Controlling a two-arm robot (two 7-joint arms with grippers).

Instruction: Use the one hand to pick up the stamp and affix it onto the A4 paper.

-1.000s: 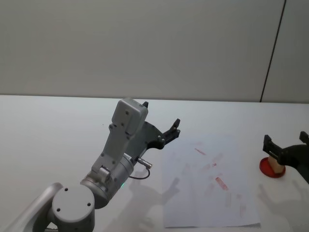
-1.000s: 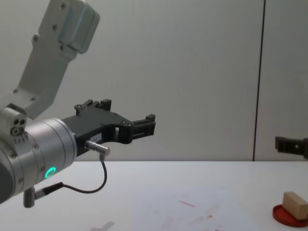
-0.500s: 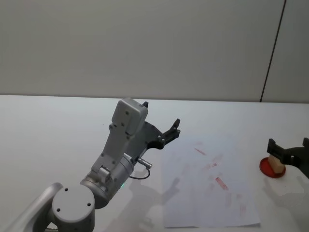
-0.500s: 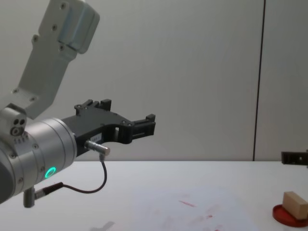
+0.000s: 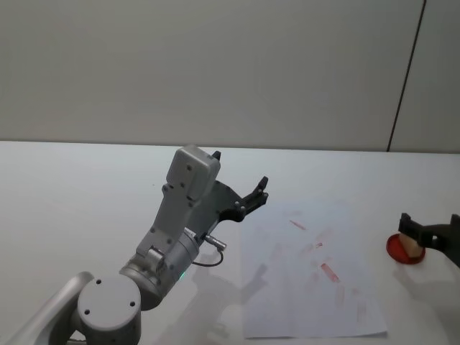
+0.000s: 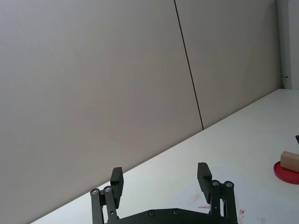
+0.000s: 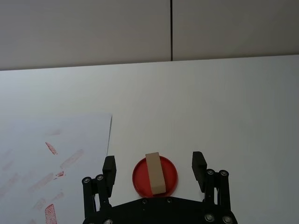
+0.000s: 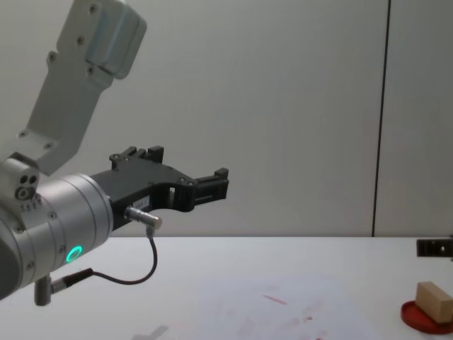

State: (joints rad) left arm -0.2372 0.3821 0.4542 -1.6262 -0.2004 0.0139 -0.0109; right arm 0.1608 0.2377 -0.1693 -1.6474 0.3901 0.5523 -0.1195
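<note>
**Q:** Where is the stamp?

**A:** Lower right of the head view. The stamp [image 7: 154, 173], a pale wooden block, lies on the round red ink pad [image 7: 140, 179]. The pad sits on the white table [image 5: 86, 187], near the right edge of the A4 paper [image 5: 302, 287] but apart from it. The sheet lies flat in the lower middle of that frame, dotted with faint red marks.

**Q:** And your right gripper?

**A:** My right gripper [image 5: 430, 226] hangs at the right edge of the head view, above the stamp. Its 2 black fingers are spread wide and hold nothing. Through my wrist camera, 1 finger stands on each side of the block and pad. In the chest view, 1 finger shows at the right edge, higher than the block, with air between them.

**Q:** The other arm?

**A:** My left gripper [image 6: 160, 173] is raised in mid-air at the centre of the head view, left of the paper. Its 2 fingers are likewise apart and empty, pointing toward the grey wall [image 8: 283, 106]. A green ring light [image 8: 73, 253] glows on its silver wrist.
</note>
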